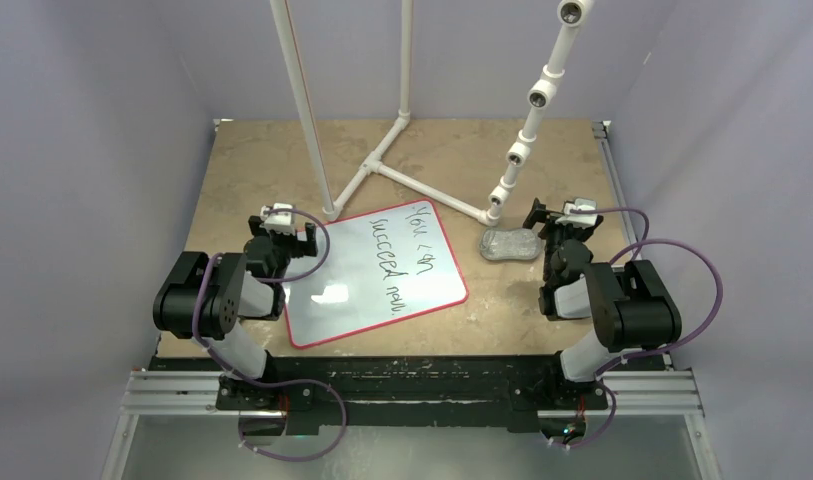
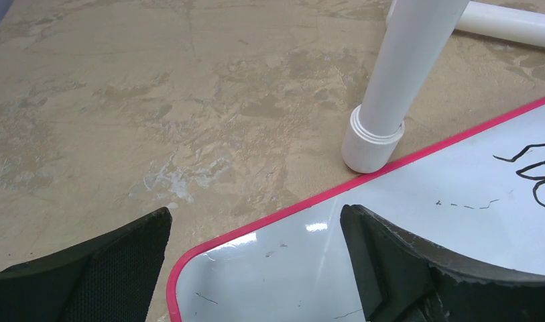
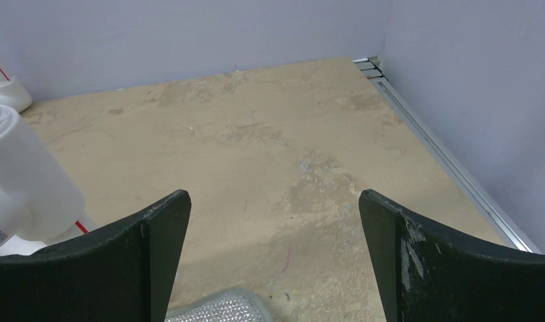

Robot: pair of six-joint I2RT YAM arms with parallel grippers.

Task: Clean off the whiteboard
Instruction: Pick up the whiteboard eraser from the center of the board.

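1 tan table (image 1: 242, 170) w/ 1 white pipe frame (image 1: 382, 165) at rear; 1 whiteboard (image 1: 372, 275) flat ctr-left, black writing, far-left corner under left gripper (image 2: 255, 231); 2 grippers, incl. right gripper (image 3: 275, 215), both spread wide, holding nothing; 1 grey pad (image 1: 510, 244) beside right one.

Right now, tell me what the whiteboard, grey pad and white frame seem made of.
Whiteboard: glossy white coated panel, light glare mirrored on it; red rim, probably plastic. Grey pad: silvery, wrinkly, glittery weave, perhaps fabric or foil. White frame: smooth tubes with collared fittings, likely PVC.
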